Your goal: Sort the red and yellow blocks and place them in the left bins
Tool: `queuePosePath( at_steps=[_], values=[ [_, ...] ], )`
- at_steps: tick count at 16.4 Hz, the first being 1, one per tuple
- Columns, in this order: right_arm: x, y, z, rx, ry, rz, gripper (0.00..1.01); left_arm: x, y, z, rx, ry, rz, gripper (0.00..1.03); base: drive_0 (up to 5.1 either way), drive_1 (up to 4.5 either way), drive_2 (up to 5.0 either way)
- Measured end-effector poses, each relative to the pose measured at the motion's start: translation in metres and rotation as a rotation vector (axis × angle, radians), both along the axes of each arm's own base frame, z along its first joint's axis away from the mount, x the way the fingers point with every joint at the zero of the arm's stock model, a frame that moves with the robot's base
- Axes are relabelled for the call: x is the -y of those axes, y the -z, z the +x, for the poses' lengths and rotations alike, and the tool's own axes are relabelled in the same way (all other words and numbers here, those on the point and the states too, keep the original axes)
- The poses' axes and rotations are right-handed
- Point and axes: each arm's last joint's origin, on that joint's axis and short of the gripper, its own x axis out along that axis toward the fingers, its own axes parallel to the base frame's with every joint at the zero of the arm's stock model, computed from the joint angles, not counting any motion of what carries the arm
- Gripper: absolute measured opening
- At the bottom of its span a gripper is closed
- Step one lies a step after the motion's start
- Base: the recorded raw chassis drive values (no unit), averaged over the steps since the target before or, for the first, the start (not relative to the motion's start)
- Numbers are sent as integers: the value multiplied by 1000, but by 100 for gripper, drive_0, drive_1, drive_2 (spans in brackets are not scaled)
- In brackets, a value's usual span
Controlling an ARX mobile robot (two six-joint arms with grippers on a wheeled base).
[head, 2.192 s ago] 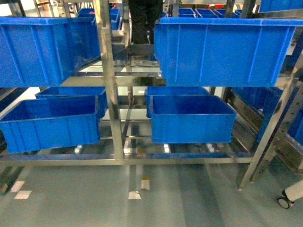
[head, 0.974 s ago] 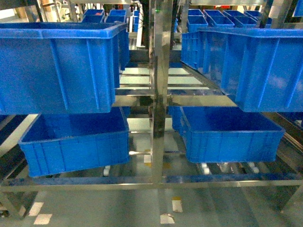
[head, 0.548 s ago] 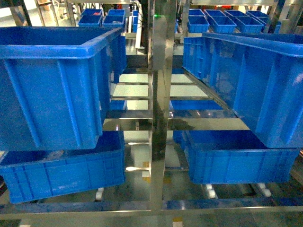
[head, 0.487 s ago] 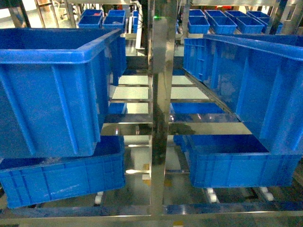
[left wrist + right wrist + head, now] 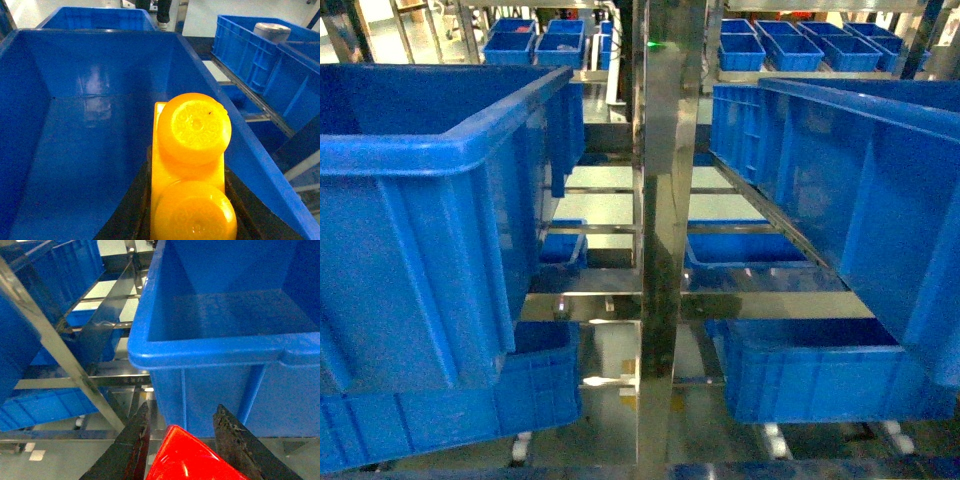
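Base has rolled in since 2 s ago — deep bright-blue ribbed plastic crate (image 5: pixel 430 220) now fills head view's left. Left gripper (image 5: pixel 187 220) clamps glossy orange-yellow 2-stud brick (image 5: pixel 192 165) above crate interior; right gripper (image 5: pixel 182 440) holds red plastic brick (image 5: pixel 187 460), lower centre — drop looks imminent.

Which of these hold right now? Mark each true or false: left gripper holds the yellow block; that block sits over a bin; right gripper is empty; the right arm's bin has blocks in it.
1. The left gripper holds the yellow block. True.
2. The yellow block is above an open bin. True.
3. The right gripper is empty. False: the red block sits between its fingers.
4. The bin ahead of the right gripper holds blocks. False: the part of its floor in view is bare.
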Motion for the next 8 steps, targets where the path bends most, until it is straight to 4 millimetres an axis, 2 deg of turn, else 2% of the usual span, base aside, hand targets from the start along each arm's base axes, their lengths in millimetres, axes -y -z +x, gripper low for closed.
queuePosePath(
  at_steps=[8],
  values=[
    [0, 1, 1, -6, 2, -1, 33, 0, 0, 0, -1, 3, -1, 27, -4, 425, -433]
  ],
)
